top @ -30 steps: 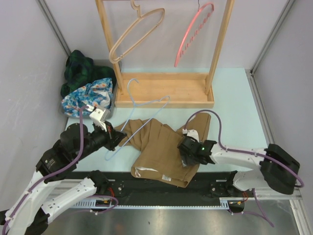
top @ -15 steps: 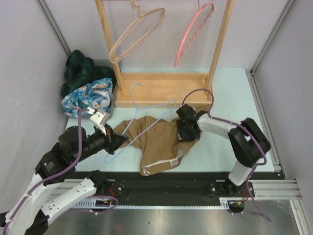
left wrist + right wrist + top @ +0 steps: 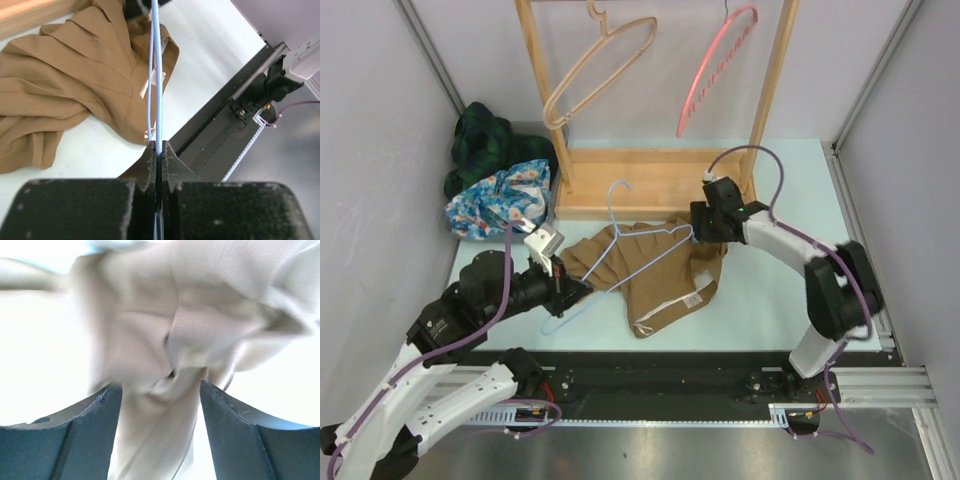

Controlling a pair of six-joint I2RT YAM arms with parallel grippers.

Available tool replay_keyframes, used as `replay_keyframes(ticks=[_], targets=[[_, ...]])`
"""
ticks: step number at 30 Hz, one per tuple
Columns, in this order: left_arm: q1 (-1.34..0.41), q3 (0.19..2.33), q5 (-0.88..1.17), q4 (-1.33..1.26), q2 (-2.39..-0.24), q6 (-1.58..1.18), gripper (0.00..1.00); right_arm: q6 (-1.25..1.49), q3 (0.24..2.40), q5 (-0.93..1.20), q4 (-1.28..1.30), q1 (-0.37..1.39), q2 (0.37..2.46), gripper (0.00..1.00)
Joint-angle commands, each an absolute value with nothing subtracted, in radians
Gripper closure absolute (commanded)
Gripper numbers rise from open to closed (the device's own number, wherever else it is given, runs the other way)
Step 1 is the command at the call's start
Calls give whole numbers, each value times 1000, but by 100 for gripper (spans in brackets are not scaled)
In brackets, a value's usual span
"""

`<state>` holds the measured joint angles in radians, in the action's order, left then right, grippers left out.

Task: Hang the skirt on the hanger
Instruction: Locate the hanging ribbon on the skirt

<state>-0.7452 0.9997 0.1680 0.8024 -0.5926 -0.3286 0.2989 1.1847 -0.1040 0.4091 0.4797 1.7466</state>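
Pinching hanger (image 3: 159, 75) — left hand (image 3: 157, 147) clamped | right hand (image 3: 161, 388) open over skirt (image 3: 650, 280) | label (image 3: 695, 298) unreadable

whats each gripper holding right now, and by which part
Left gripper pinches the blue hanger near one wire corner; right gripper is open over the skirt, holding nothing.

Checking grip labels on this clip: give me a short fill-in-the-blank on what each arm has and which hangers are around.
The left gripper has its jaws ____ on the light blue wire hanger.
The right gripper is open and empty over the brown cloth ____.
That skirt lies on the near side of the wooden rack, which carries a tan hanger and a red hanger, so ____ hangers are in view altogether.
Missing words: shut; skirt; three.
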Motion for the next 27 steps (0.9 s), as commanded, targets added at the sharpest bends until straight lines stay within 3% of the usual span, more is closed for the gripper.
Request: replay_keyframes(ticks=[1, 6, 10, 13, 20, 27], targets=[[-752, 964, 241, 750, -580, -311, 100, 319, 1166, -77, 446, 483, 1452, 30], [-752, 927, 240, 718, -600, -328, 100, 298, 1112, -24, 560, 560, 1263, 37], [-752, 919, 149, 729, -620, -348, 100, 324, 1045, -231, 656, 841, 1223, 58], [-752, 901, 138, 718, -617, -368, 100, 409, 953, -284, 673, 938, 1200, 70], [-752, 876, 65, 767, -584, -408, 100, 543, 838, -318, 673, 1048, 1131, 74], [-752, 882, 23, 784, -589, -428, 100, 543, 764, -357, 611, 1022, 1198, 74]])
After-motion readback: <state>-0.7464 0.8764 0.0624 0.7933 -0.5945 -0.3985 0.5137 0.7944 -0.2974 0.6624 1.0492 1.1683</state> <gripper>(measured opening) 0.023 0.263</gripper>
